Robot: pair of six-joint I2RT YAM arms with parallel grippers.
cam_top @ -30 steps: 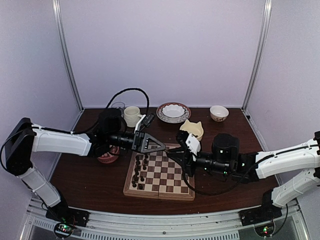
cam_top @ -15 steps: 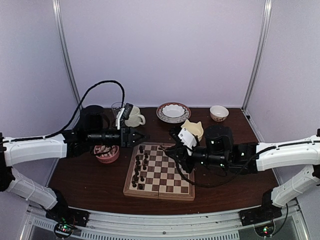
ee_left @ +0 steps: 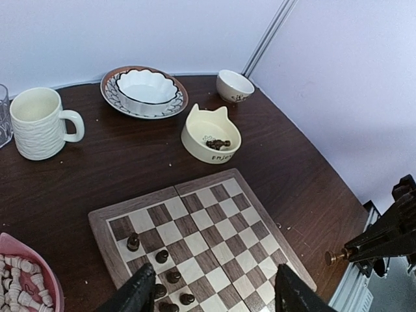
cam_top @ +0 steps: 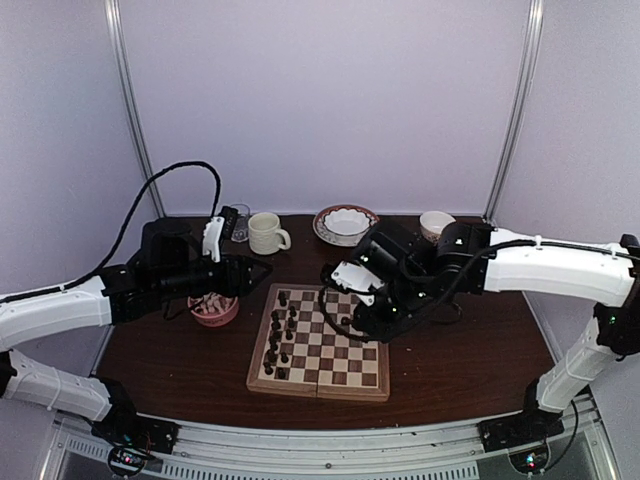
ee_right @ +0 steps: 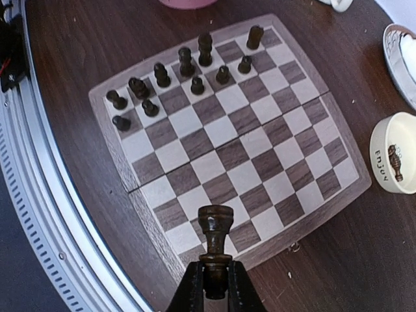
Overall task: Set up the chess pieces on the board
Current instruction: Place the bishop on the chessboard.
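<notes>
The counter is dark brown wood, smooth, with a faint sheen that catches the light. The board is veneered wood with a satin finish, and grain shows in its pale and dark squares alike. The chess pieces on it are turned dark wood, polished enough to glint. So is the dark chess piece in the right pincer, whose fingers are matt black plastic. The mug is cream ceramic, ribbed and glazed. The scalloped bowl, its patterned plate and the small bowl are glossy glazed ceramic. The cat-eared bowl looks duller. The rail is ribbed bare metal.
</notes>
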